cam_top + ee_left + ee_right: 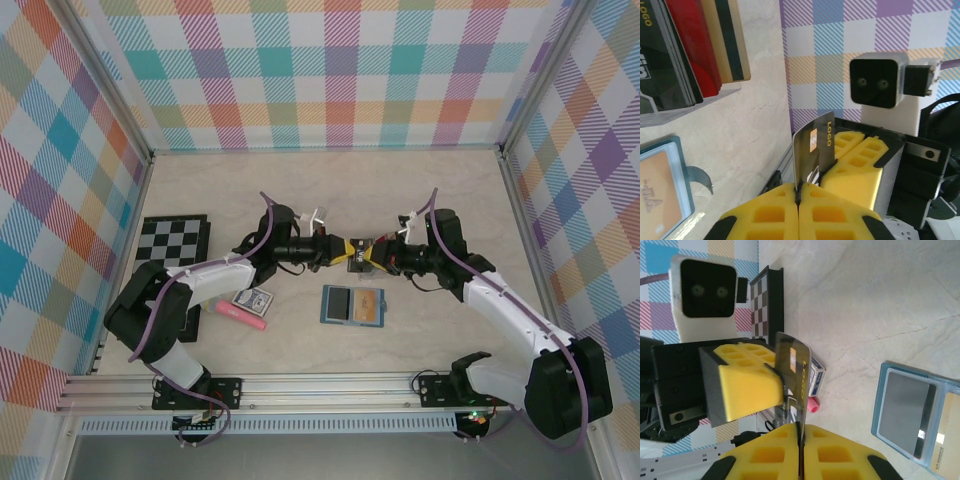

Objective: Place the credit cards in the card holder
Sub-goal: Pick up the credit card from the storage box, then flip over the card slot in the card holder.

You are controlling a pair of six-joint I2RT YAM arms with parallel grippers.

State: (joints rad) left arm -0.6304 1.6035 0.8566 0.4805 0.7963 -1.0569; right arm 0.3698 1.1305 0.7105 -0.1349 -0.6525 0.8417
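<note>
- Mid-table, above the surface: 1 black card held between both arms. The left gripper has its fingers pressed together on one edge of it. The right gripper is clamped on the opposite edge.
- Card holder: 1, lying open and flat just on the near side of the grippers. It has 2 cards in it, a grey card on the left half and a tan card on the right half.
- Card stack: black, red and tan-gold cards standing fanned, with several black edges. I cannot tell the exact count.
- Clutter: 1 playing-card box and 1 pink stick, near each other and left of the holder, not touching it. 1 chessboard sits at the left wall.
- Room: bare table on the far half up to the back wall, and along the right side.
</note>
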